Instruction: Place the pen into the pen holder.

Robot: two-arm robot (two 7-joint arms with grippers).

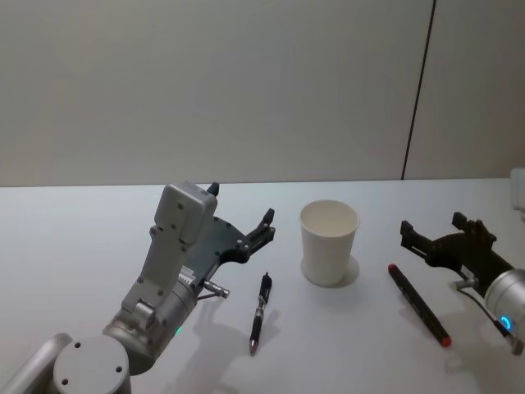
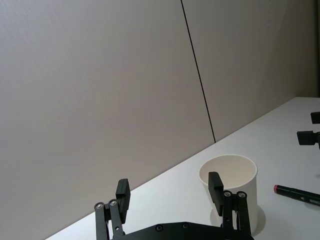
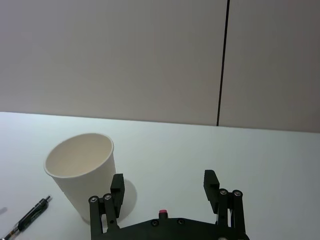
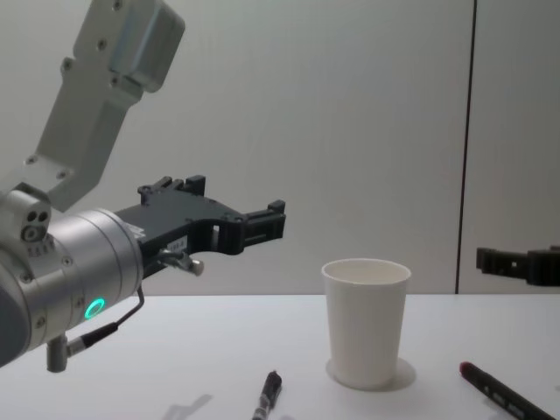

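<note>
black pen [image 1: 260, 313] near left gripper [image 1: 241, 203], untouched

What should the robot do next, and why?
Probably lower the right gripper onto the red-tipped pen: it hangs open beside that pen, which lies flat right of the empty pen holder. The left gripper is open beside the black pen.

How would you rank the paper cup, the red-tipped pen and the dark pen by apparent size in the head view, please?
1. paper cup, clearly the bulkiest.
2. red-tipped pen, longer and thicker than the other pen.
3. dark pen, the slimmest.
</note>
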